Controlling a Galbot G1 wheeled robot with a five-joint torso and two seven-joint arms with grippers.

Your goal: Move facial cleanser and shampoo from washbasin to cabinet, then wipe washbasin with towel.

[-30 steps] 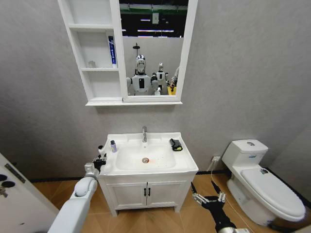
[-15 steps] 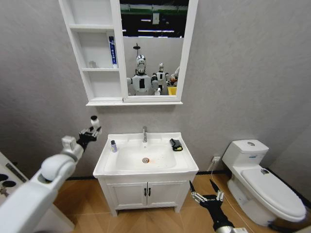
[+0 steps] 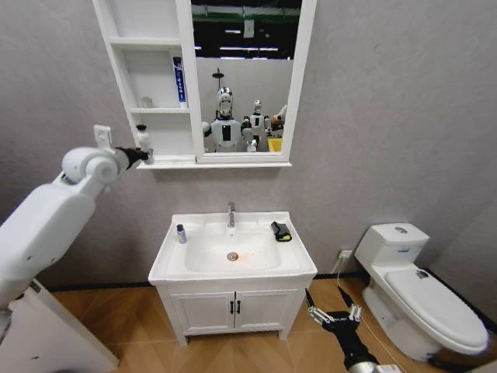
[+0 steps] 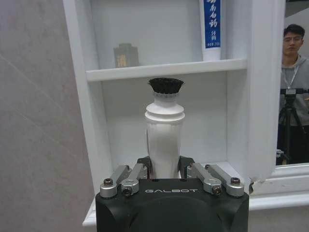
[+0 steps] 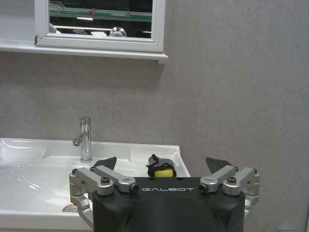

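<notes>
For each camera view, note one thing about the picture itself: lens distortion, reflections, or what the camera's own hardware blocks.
Head view: wide-angle bending, so the cabinet edges lean, and its mirror reflects ceiling lights. Left wrist view: the left gripper and its white bottle block the lowest niche. Right wrist view: the right gripper body hides the washbasin front, though the towel shows between the fingers.

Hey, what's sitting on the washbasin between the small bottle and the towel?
In the head view, the chrome tap and the bowl's drain lie between the small bottle and the towel.
</notes>
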